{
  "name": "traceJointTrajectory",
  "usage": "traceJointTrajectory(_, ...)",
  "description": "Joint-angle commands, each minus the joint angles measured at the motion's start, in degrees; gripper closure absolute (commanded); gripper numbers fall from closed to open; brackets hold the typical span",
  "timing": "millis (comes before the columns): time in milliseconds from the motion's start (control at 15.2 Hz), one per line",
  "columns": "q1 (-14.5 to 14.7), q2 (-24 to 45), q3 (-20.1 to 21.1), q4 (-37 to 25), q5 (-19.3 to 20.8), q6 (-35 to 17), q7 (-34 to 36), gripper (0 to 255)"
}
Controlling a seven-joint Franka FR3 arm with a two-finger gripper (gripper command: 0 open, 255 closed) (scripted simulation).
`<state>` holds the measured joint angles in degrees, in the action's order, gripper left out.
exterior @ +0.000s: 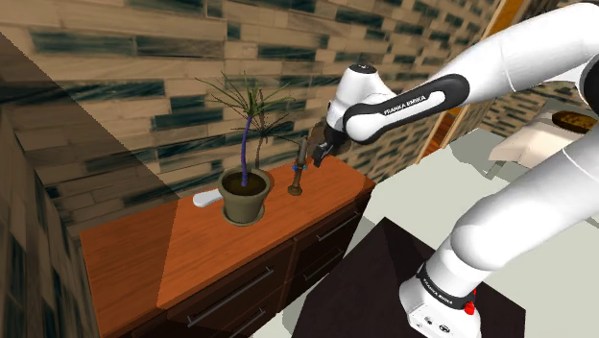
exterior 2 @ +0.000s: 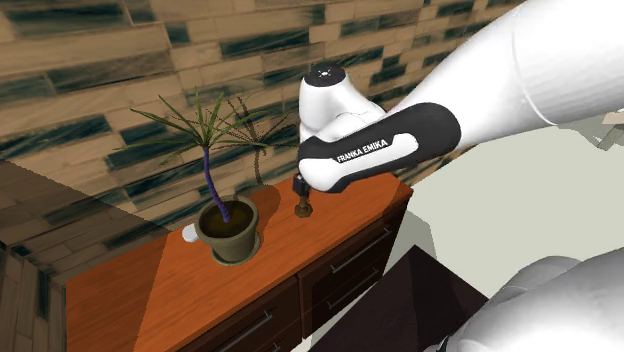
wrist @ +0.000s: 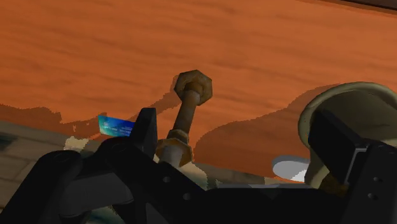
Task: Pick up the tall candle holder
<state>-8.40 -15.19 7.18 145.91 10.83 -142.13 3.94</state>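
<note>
Shoulder view: tall slim brown candle holder [exterior: 298, 175] with a blue ring stands upright on the orange-brown wooden dresser top [exterior: 192, 250]. It is between the olive round plant pot [exterior: 244, 198] and the black two-finger gripper [exterior: 323, 147]. The gripper is just beside the candle holder's upper end, on the view's right, level with its top.

Second exterior view: the candle holder [exterior 2: 301, 203] shows its foot and lower stem below the white arm. The plant pot [exterior 2: 228, 234] is to the view's left, apart from it.

Wrist view: the gripper [wrist: 236, 127] is open, fingers [wrist: 144, 129] wide apart, clasping nothing. The candle holder [wrist: 184, 111] stem runs away from the hand down to its foot, so its long axis is nearly along the approach. Its top lies between the fingers, close to one and well off the other; whether it touches, I cannot tell. Likely needs a sideways shift to centre before closing.
</note>
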Motion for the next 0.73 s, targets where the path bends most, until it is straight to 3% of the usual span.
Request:
traceJointTrajectory(0,-1.7,4.9,0.7,-1.8,3.6,-4.3,3.0,0)
traceJointTrajectory(396,-5.2,18.5,0.7,-9.2,18.3,-13.0,15.3,0)
traceJointTrajectory(660,-4.5,27.2,-2.4,-16.1,28.4,-16.2,24.1,0)
